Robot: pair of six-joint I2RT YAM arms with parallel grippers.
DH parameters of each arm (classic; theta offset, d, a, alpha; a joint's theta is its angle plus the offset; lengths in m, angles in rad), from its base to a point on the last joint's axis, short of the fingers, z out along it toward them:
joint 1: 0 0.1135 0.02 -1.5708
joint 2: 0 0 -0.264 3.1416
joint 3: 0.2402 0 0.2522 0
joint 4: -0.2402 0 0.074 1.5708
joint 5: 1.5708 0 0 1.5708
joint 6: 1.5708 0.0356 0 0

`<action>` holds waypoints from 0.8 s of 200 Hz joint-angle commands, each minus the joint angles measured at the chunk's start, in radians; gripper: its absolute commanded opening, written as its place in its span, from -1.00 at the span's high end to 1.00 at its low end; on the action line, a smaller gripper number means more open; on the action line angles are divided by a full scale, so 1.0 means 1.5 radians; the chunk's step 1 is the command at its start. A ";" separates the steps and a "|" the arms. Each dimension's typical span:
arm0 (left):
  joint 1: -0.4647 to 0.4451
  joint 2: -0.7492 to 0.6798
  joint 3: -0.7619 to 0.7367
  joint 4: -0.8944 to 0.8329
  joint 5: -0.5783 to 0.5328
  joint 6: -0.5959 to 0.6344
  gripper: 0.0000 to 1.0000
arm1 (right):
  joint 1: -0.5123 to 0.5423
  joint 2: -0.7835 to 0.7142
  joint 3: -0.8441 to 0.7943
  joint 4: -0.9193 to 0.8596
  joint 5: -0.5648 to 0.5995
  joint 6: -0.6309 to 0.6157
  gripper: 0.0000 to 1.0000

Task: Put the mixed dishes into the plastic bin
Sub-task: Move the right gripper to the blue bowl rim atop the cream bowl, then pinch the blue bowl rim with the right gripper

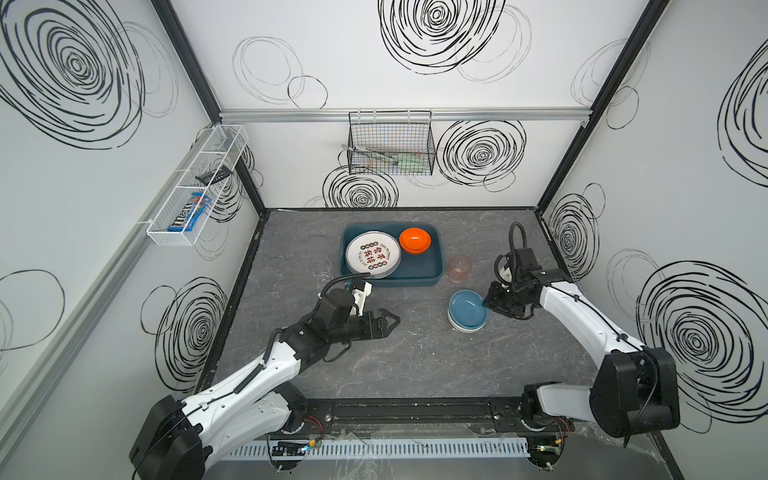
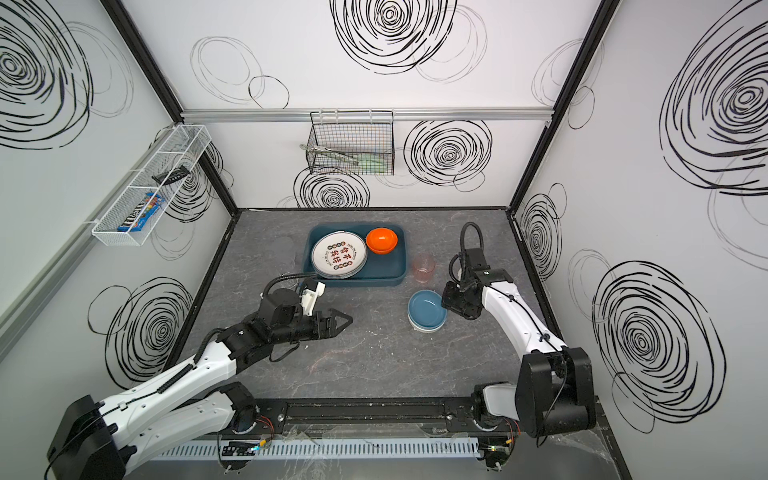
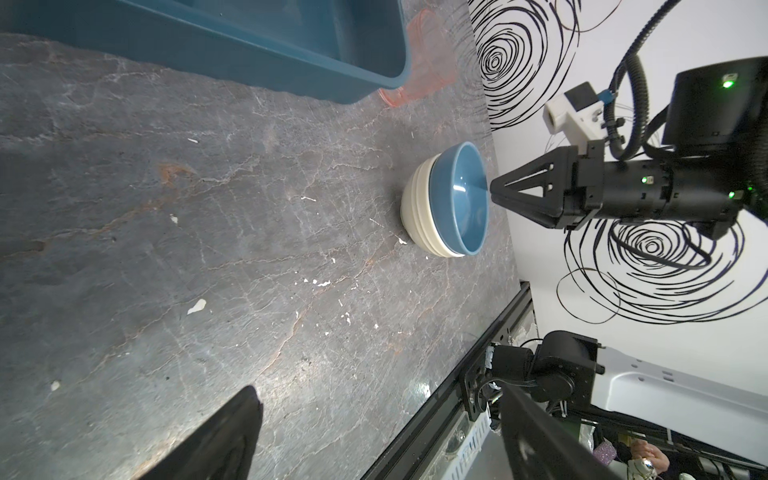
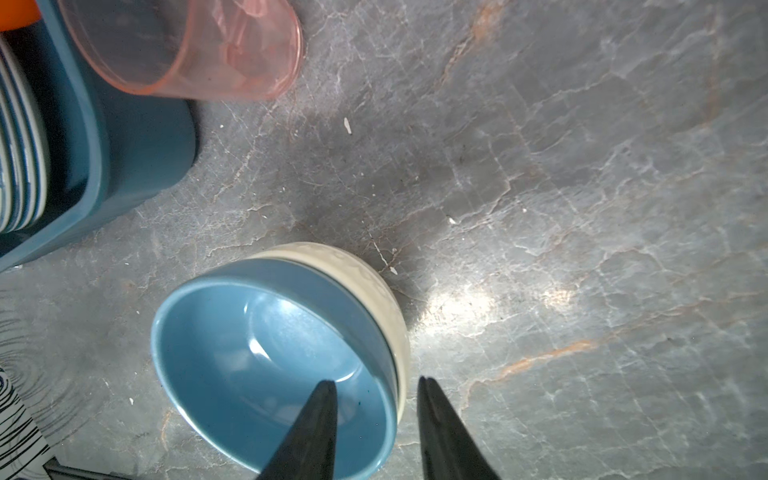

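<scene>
Both top views: plates and orange bowl are seen inside bin; tumbler is stood just beside it. Blue bowl is nested in cream bowl on table. Left gripper is spread wide, empty.

Left wrist: right gripper is set at blue bowl's rim.

Right wrist: that rim is straddled by fingers, one inside, one outside; clamping cannot be told.

The gray marbled tabletop is flecked with white chips. On it are set the plastic bin, 1 pink tumbler just beside it, 1 clear glass and 1 cream bowl.
</scene>
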 commanded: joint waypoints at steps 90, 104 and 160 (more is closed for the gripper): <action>-0.004 -0.002 0.003 0.030 -0.012 -0.008 -0.85 | 0.027 0.022 -0.018 0.011 0.014 0.005 0.52; -0.004 -0.001 0.003 0.029 -0.012 -0.007 -0.85 | 0.031 0.026 -0.018 0.013 0.015 0.006 0.55; -0.001 -0.001 0.001 0.027 -0.013 -0.006 -0.85 | 0.049 0.038 -0.010 0.007 0.038 -0.001 0.66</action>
